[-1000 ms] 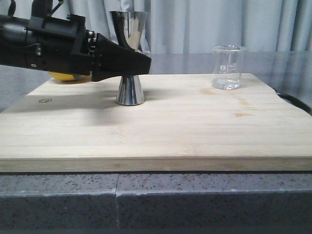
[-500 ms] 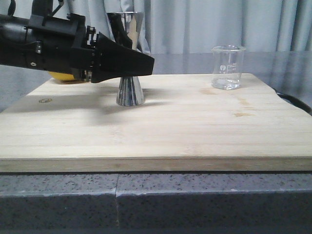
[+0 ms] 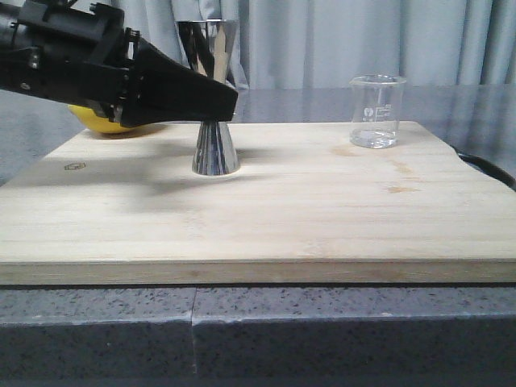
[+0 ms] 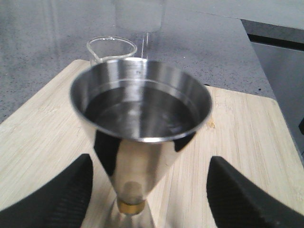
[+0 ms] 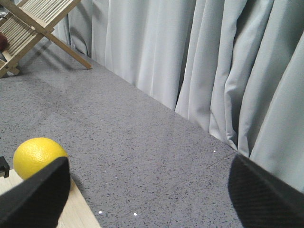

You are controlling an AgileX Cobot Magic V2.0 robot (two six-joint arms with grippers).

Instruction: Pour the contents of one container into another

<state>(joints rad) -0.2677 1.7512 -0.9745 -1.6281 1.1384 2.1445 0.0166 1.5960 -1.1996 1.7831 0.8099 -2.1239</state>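
Front view: the left gripper reaches in from the left at the jigger's waist; the beaker stands well apart from it, toward the far right corner of the board. The right gripper is out of this view.
Left wrist view: looks down into the jigger, with the left gripper spread wide, one black finger on either side and a visible gap between each and the steel. The beaker shows just behind the jigger's rim.
Right wrist view: only the right gripper, spread open and empty, over the grey bench; a lemon, curtain and wooden rack lie beyond it.
Jigger contents: the upper cup appears to hold clear liquid up to an inner line.
Beaker contents: looks near empty; whether anything remains cannot be told.
Jigger axis: upright, long axis vertical, mouth up, gold band at the waist, base on the board.
Beaker axis: upright, mouth up, pouring lip turned to one side.
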